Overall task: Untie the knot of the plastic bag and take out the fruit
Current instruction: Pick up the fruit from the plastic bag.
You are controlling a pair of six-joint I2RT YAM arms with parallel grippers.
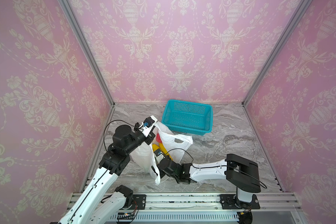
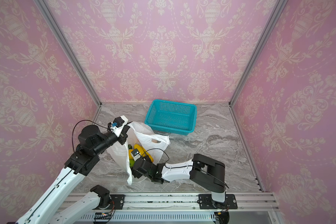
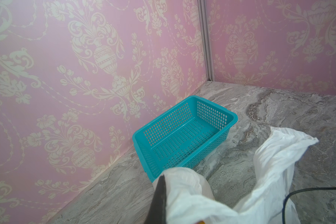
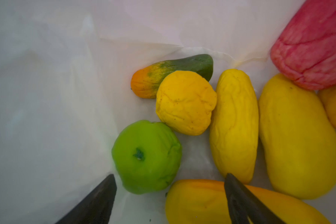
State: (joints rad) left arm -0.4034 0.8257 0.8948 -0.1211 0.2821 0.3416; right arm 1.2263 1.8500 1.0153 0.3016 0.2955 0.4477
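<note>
The white plastic bag sits on the marble table with its mouth held wide; no knot is in view and its handle loops hang apart. My left gripper is shut on the bag's far-left rim, and the film drapes over its dark finger. My right gripper is open inside the bag, nothing clamped. Its fingers straddle the lower edge of a green apple and an orange-yellow fruit. More fruit lies beyond: a round yellow one, yellow oblong ones, a red piece, an orange-green piece.
A teal mesh basket stands behind the bag near the back wall, with nothing in it. Pink patterned walls close in the table on three sides. A black cable loops over the bag from my right wrist.
</note>
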